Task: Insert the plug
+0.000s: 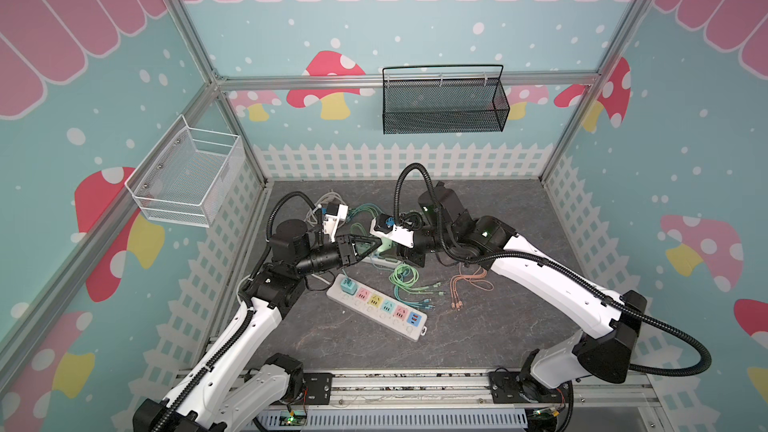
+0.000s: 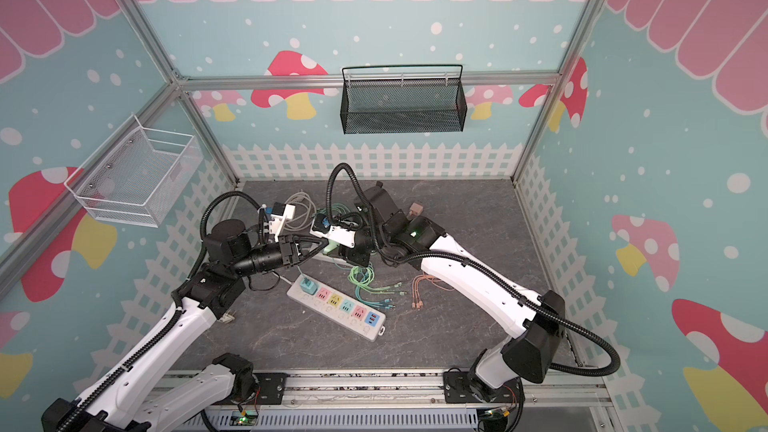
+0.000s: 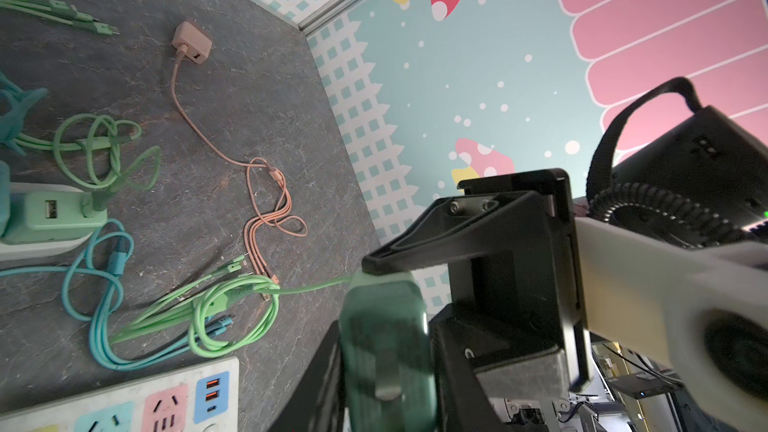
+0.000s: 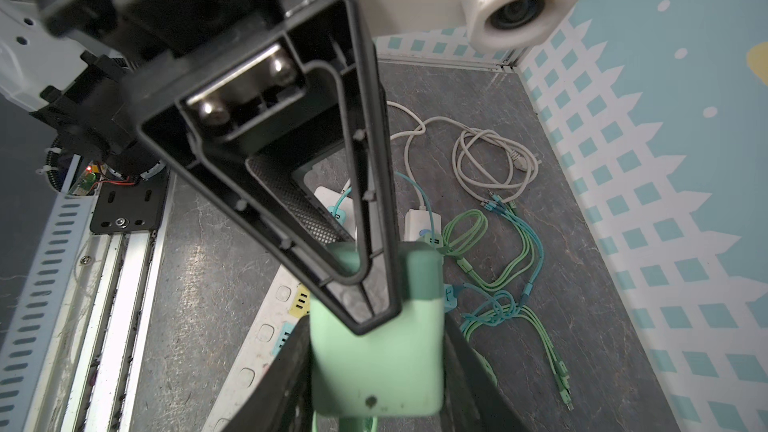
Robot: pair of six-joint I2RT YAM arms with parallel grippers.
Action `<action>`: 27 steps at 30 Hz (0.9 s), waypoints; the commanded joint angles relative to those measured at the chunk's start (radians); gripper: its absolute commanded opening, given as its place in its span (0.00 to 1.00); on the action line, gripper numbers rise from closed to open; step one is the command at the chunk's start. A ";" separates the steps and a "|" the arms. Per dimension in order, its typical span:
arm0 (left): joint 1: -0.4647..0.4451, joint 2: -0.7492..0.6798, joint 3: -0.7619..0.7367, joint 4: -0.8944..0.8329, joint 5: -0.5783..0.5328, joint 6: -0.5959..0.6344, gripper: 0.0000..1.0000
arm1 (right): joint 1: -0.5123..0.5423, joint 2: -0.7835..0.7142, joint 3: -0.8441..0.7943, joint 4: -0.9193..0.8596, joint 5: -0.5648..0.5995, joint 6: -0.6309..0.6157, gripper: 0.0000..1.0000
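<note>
Grey slate table (image 1: pixel 478 338); green plug (image 4: pixel 386 367) held off the surface, mid-table, at 12 o'clock of strip (image 1: pixel 376 309); right gripper (image 4: pixel 376 338) clamped across plug body; left gripper (image 1: pixel 374 246) pinched on its far end; both grasping it.

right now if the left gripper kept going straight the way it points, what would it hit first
The mint green charger plug, clamped in the left gripper; going on, it would likely press into the right gripper, which holds the same plug.
</note>
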 commanded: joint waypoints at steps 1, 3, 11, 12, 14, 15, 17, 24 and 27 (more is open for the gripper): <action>-0.011 -0.009 0.005 0.059 0.044 -0.001 0.25 | 0.014 0.025 0.000 0.027 0.025 -0.008 0.41; -0.011 -0.010 0.004 0.059 0.043 -0.001 0.21 | 0.018 0.029 -0.003 0.029 0.024 -0.008 0.44; -0.010 -0.010 -0.015 0.057 -0.006 0.027 0.08 | 0.017 0.033 -0.053 0.044 0.100 0.090 0.56; -0.009 -0.010 -0.020 0.052 -0.021 0.040 0.06 | 0.017 0.028 -0.063 0.045 0.095 0.112 0.56; -0.009 -0.005 -0.023 0.036 -0.049 0.071 0.04 | 0.018 0.008 -0.089 0.054 0.069 0.151 0.58; -0.009 -0.001 -0.023 0.027 -0.061 0.088 0.04 | 0.018 -0.006 -0.106 0.066 0.060 0.173 0.59; -0.009 0.006 -0.022 0.023 -0.069 0.116 0.03 | 0.018 -0.041 -0.136 0.093 0.058 0.221 0.62; -0.009 -0.003 -0.026 0.028 -0.130 0.218 0.00 | 0.016 -0.183 -0.227 0.186 0.132 0.360 0.78; -0.008 -0.002 -0.031 0.053 -0.142 0.232 0.00 | 0.014 -0.236 -0.272 0.221 0.145 0.400 0.82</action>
